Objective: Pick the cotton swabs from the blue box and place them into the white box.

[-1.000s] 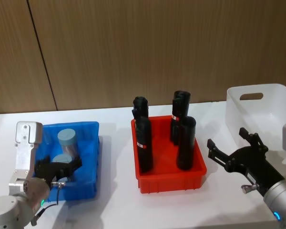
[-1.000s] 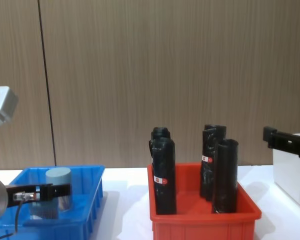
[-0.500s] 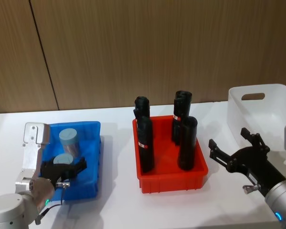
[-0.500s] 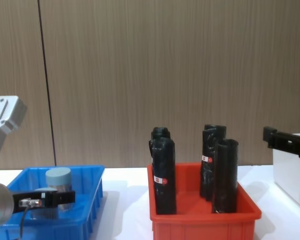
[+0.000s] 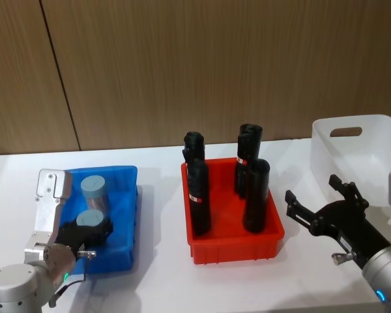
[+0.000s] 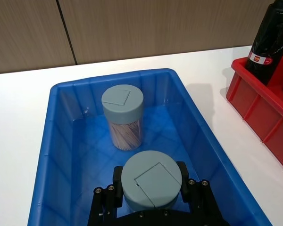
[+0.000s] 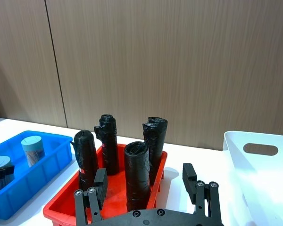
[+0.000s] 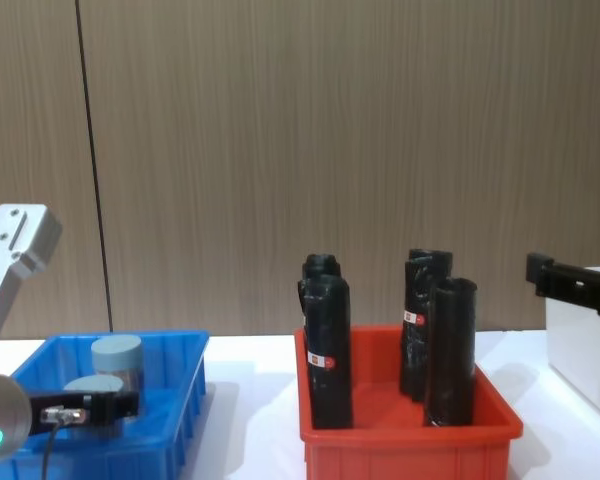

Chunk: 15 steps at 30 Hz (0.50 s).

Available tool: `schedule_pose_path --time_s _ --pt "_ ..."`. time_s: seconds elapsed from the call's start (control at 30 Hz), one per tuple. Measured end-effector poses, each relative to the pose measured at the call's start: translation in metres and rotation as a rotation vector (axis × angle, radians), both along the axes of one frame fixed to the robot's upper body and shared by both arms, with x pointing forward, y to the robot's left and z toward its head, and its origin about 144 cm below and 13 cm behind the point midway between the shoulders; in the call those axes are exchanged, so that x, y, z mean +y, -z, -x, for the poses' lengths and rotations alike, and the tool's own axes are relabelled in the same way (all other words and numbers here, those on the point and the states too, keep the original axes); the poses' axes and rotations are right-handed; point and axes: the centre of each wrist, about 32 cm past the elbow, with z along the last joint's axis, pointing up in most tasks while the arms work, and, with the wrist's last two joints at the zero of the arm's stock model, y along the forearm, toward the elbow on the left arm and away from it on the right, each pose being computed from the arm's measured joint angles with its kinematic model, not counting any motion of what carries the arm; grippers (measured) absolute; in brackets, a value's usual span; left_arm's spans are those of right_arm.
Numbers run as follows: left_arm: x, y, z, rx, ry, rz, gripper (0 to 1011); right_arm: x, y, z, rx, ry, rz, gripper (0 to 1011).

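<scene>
Left gripper (image 5: 91,225) clasping upright tub (image 5: 88,218), lid up, in blue box (image 5: 128,195) lower left, right gripper (image 5: 310,186) fingers spread

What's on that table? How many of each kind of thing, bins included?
2 swab tubs, both in the blue bin
4 black rolls, all in the red bin
3 bins, counting the white bin
Total: 9
</scene>
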Motion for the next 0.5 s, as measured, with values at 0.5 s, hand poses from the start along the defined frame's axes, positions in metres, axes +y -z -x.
schedule_pose_path --time_s 0.5 --pt "-0.004 -0.017 0.005 -0.082 0.033 -0.068 669 0.000 0.000 0.000 0.000 0.000 0.000 1002"
